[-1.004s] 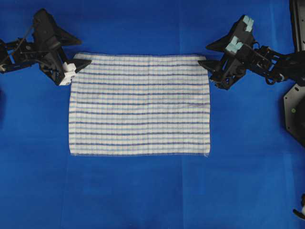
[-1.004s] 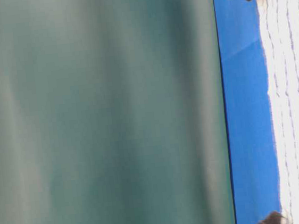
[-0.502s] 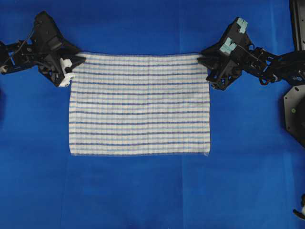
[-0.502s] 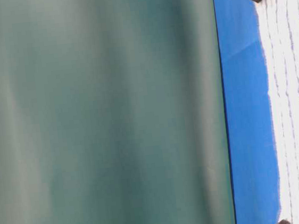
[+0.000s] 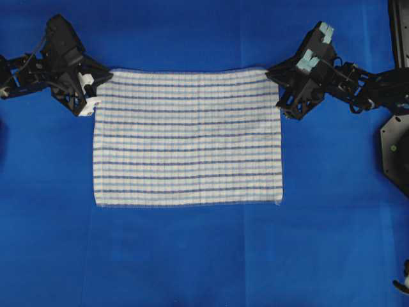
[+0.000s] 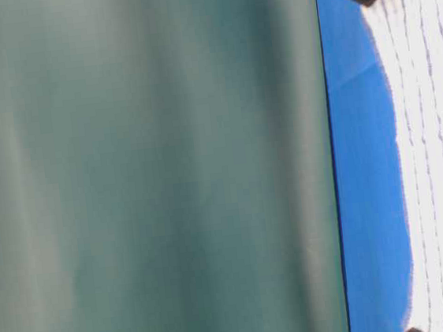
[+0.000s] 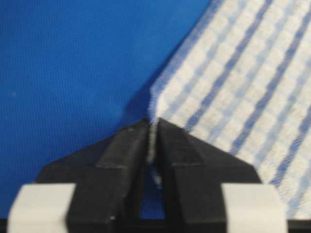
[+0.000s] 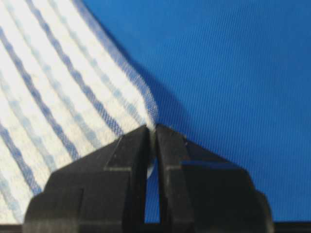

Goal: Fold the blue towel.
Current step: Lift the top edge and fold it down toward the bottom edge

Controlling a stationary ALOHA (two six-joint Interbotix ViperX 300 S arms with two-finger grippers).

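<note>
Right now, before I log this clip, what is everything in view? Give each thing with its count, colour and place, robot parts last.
blue towel: one, white with dark-blue and light-blue stripes, spread flat in the middle of the overhead view, its two far corners pinched.
blue sheet: one, solid blue, covering the work surface under the towel.
green backdrop: one, blurred dull green, filling most of the table-level view.
black mount: one, black, at the right edge of the overhead view; too cropped to identify.
left gripper: one, black, at the towel's far left corner, jaws closed on it.
right gripper: one, black, at the towel's far right corner, jaws closed on it.
</note>
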